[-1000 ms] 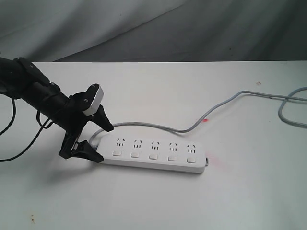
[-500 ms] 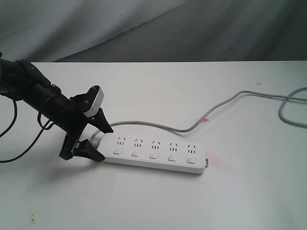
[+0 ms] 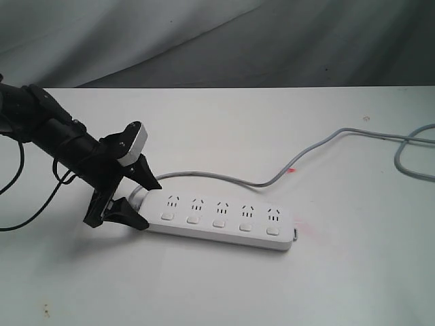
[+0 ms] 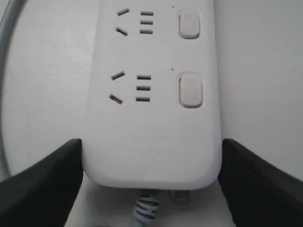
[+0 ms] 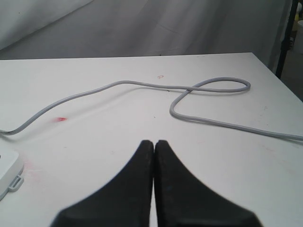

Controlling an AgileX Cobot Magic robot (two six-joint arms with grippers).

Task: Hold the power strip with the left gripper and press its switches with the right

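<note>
You have the power strip [image 3: 221,221] lying flat near the front middle of the white table [image 3: 224,115], with its long side across the exterior view. Much bare table lies at its right and in front. The grey cord [image 3: 272,178] leaves the left end, passes behind the strip and runs to the right edge. The left gripper [image 3: 151,204] comes down slanted from the left, and its fingers [image 4: 47,179] press both long edges at the cord end. The switches [image 3: 219,222] are uncovered. The right gripper [image 5: 154,143] shows only in its own wrist view, well above the table past the strip's far end, fingers together.
</note>
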